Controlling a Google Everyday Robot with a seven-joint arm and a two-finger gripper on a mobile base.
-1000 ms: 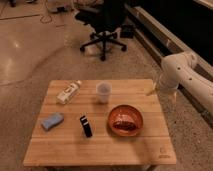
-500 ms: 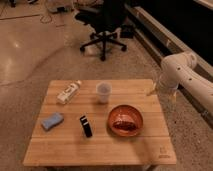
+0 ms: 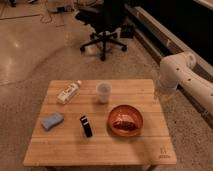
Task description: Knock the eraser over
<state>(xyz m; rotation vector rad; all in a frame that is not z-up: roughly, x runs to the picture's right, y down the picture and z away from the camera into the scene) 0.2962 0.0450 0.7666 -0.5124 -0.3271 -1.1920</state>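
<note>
Eraser [image 3: 86, 126], a small black rectangular block, stands exposed on the pale wooden table [image 3: 100, 150], ready for toppling. The white arm's gripper [image 3: 163, 91] hangs off its right edge, jaws clenched.

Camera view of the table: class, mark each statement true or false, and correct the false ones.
1. The eraser sits between the sponge and the bowl. True.
2. The gripper is touching the eraser. False: it hangs by the table's right edge in this view, well apart from the eraser.
3. The white bottle stands upright beside the bowl. False: it lies on its side near the far left corner.
4. The cup stands farther back on the table than the eraser. True.
5. The sponge is the thing nearest the gripper. False: the bowl and the cup are nearer, and the sponge is on the opposite side.
</note>
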